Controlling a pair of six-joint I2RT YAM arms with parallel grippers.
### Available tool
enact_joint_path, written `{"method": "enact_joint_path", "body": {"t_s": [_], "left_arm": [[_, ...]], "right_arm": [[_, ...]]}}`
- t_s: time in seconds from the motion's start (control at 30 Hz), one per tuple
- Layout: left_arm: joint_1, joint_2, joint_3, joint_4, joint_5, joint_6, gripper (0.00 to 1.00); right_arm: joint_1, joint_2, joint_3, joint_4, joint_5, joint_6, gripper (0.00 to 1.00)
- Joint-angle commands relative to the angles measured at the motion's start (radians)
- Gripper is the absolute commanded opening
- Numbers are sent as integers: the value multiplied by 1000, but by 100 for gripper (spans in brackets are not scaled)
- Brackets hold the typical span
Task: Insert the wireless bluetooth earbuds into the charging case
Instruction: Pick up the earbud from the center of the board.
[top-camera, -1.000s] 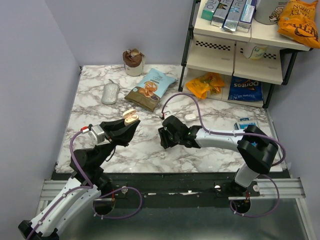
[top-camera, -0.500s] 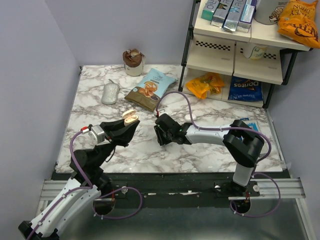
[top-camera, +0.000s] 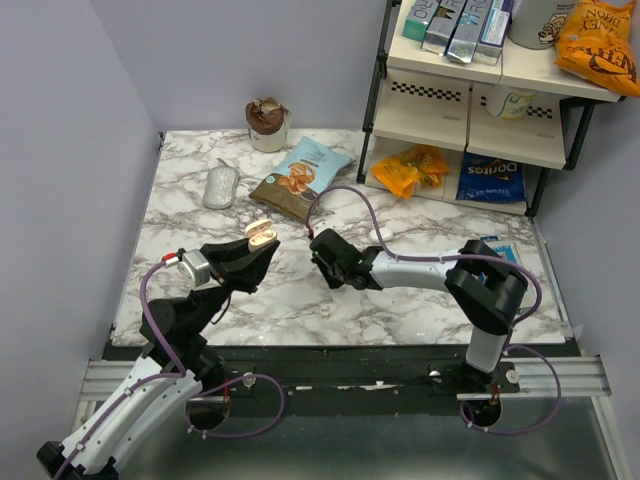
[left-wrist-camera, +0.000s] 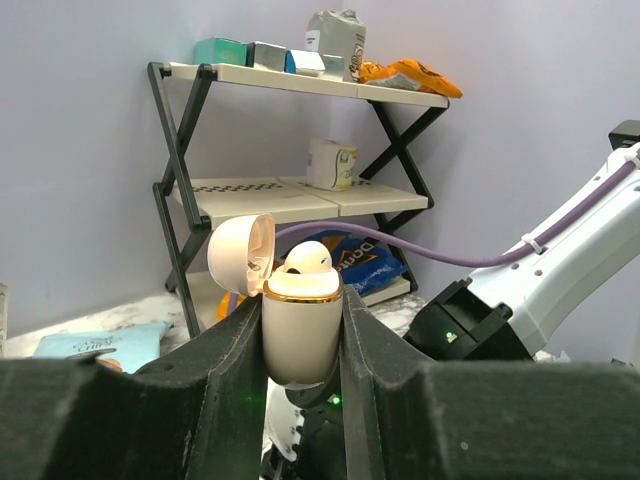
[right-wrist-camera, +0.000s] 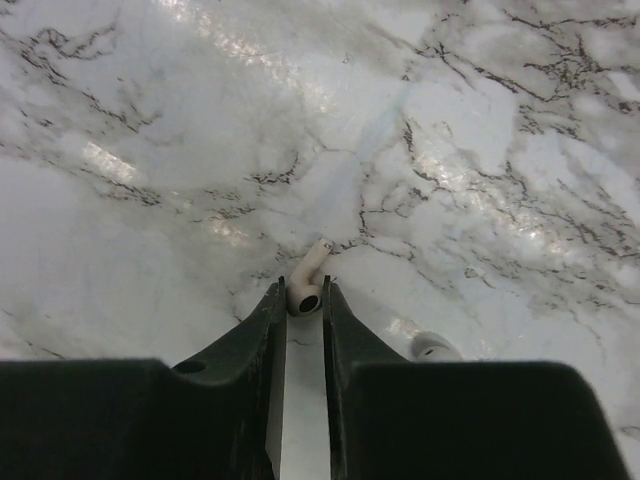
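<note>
We have the left hand (left-wrist-camera: 302, 325) clamped on the small cream pebble-shaped plastic charging case (left-wrist-camera: 302, 345). It's held upright with the lid open and one tiny white plastic earbud (left-wrist-camera: 305, 258) seated in it. Right hand (right-wrist-camera: 303, 298) is pinched on a second white earbud (right-wrist-camera: 308, 280) over the white marble worktop (right-wrist-camera: 150, 150). We see a third white bud (right-wrist-camera: 432, 348) lying just beside that hand's finger.

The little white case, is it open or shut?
Open: the charging case has its lid flipped back, an earbud sitting inside.
</note>
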Motion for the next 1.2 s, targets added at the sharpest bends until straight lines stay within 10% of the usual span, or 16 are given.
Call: {"method": "enact_joint_path", "body": {"t_s": [0.0, 0.3, 0.6, 1.17], "left_arm": [[0, -2, 2, 6, -4, 2, 0], [0, -12, -20, 38, 18, -13, 0], [1, -23, -21, 36, 19, -4, 0], [0, 0, -14, 38, 4, -27, 0]], "right_arm": [[2, -39, 10, -49, 59, -265, 18], [-30, -30, 59, -121, -49, -537, 26], [-84, -64, 80, -113, 11, -418, 63], [-150, -168, -16, -125, 46, 438, 57]]}}
